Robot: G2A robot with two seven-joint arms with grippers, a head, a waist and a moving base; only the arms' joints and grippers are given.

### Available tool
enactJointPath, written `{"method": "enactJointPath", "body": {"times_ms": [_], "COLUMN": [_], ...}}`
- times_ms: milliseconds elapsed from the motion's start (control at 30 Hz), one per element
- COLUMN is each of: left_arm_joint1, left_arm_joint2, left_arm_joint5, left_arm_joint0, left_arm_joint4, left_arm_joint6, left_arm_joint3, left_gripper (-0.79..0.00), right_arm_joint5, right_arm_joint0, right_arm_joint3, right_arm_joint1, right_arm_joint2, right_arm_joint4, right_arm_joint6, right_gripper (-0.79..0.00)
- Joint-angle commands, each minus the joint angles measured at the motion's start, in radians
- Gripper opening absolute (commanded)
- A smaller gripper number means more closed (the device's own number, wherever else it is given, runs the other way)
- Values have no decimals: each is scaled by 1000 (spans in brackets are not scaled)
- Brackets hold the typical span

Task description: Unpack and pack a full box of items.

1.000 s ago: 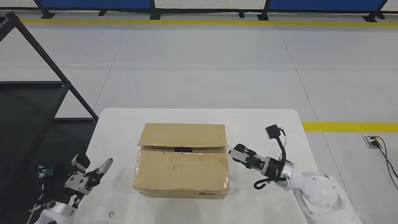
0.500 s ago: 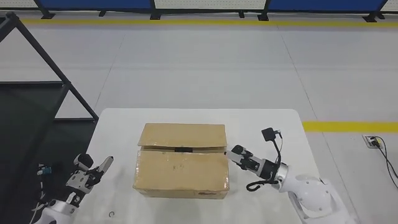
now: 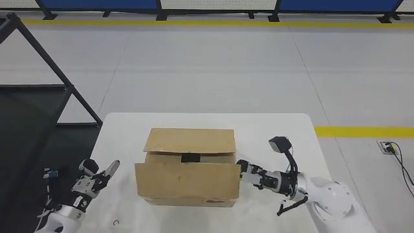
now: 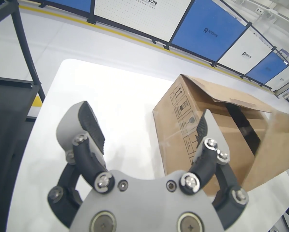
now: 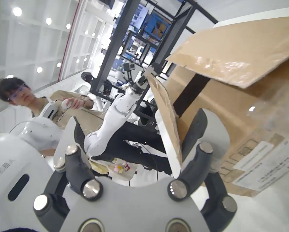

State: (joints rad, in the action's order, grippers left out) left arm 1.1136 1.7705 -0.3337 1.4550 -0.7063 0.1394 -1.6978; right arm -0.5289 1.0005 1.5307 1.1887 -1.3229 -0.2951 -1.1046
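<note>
swinging up within the last second, the near flap (image 3: 186, 180) of the box (image 4: 180, 126) now stands almost on edge. a second ago it lay flat and closed near the far flap (image 3: 189, 141). the gap between the two has widened, showing brown inner flaps with black tape across them. the right gripper (image 3: 244, 171) has slid in to the box's near right corner. the flap's edge sits between its fingers (image 5: 212, 134), which are spread wide, one against the card, not clamped on it. so unpacking has only begun, with the top half open and the contents hidden under the taped inner flaps.

the left gripper (image 4: 144, 112) hangs over the white table (image 3: 272, 129) left of the box, its fingers wide apart and empty. the box is matte brown corrugated card, with a ragged torn edge and shiny clear tape on the flaps. the flaps look thin and likely to bend.
</note>
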Motion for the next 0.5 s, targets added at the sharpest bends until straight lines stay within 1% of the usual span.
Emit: {"method": "enactJointPath", "body": {"times_ms": [0, 33, 133, 333, 467], "left_arm_joint1": [1, 1, 1, 1, 1], "left_arm_joint2": [-8, -9, -9, -9, -9], "left_arm_joint5": [2, 1, 1, 1, 1], "left_arm_joint0": [-3, -3, -3, -3, -3], "left_arm_joint4": [-1, 0, 0, 0, 0], "left_arm_joint6": [3, 3, 3, 3, 3], "left_arm_joint3": [-6, -7, -7, -7, -7], "left_gripper": [0, 0, 0, 0, 0], "right_arm_joint5": [-38, -55, -37, -35, -45], "right_arm_joint0": [19, 29, 66, 132, 156], "right_arm_joint3": [24, 37, 113, 218, 227], "right_arm_joint1": [-7, -11, -25, -59, -81], "right_arm_joint2": [-10, -16, -13, 25, 67], "right_arm_joint4": [-63, -86, -92, -27, 36], "right_arm_joint6": [-88, -124, -150, -152, -142], "right_gripper": [0, 0, 0, 0, 0]}}
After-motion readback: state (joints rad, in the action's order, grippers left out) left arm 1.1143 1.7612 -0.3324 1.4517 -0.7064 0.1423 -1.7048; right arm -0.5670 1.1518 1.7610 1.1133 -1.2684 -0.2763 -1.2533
